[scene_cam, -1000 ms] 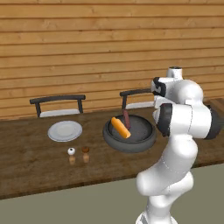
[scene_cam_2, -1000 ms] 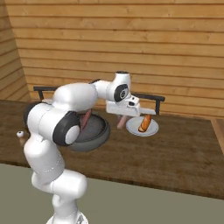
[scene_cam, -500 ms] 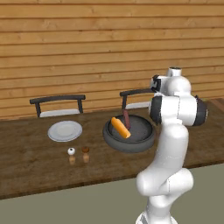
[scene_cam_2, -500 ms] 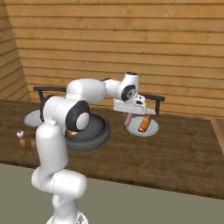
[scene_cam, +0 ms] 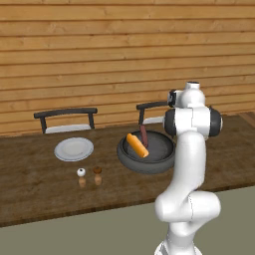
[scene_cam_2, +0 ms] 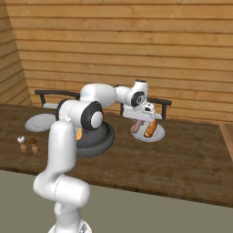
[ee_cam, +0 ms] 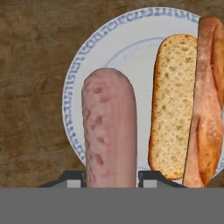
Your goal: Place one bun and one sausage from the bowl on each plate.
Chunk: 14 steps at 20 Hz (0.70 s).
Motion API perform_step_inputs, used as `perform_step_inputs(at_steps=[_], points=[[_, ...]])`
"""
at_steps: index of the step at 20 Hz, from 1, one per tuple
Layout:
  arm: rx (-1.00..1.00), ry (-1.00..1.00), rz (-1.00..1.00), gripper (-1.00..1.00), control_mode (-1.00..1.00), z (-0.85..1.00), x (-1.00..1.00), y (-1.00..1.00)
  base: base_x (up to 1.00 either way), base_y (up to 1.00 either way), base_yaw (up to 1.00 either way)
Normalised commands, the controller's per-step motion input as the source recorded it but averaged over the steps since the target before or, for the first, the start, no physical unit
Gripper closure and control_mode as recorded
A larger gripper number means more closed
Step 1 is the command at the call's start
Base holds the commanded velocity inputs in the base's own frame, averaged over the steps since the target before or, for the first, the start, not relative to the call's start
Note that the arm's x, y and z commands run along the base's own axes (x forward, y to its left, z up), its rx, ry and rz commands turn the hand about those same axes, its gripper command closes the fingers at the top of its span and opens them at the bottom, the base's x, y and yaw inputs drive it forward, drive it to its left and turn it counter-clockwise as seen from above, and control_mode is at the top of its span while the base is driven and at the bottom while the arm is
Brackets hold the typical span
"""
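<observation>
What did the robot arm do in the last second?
The arm swung further over the far plate, carrying the sausage in its fingers above it, beside the bun already there. The bowl, the other plate and the shakers stayed put.

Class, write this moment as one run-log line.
gripper: shut on sausage | over plate | bun on plate

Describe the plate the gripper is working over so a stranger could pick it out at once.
On the long wooden table, look past the dark bowl to the side away from the salt and pepper shakers. There a light plate already carries a bun, with the gripper holding a sausage above it; the other plate is bare.
</observation>
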Motion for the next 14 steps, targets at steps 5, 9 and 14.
perform_step_inputs(at_steps=[5, 9, 14], points=[[0.01, 0.08, -0.03, 1.00, -1.00, -0.30, 0.24, -0.30, 0.00, 0.00, 0.00], [0.02, 0.00, 0.00, 1.00, -1.00, -0.22, 0.09, -0.09, 0.00, 0.00, 0.00], [0.01, 0.00, 0.00, -1.00, -1.00, -0.26, 0.00, -0.09, 0.00, 0.00, 0.00]])
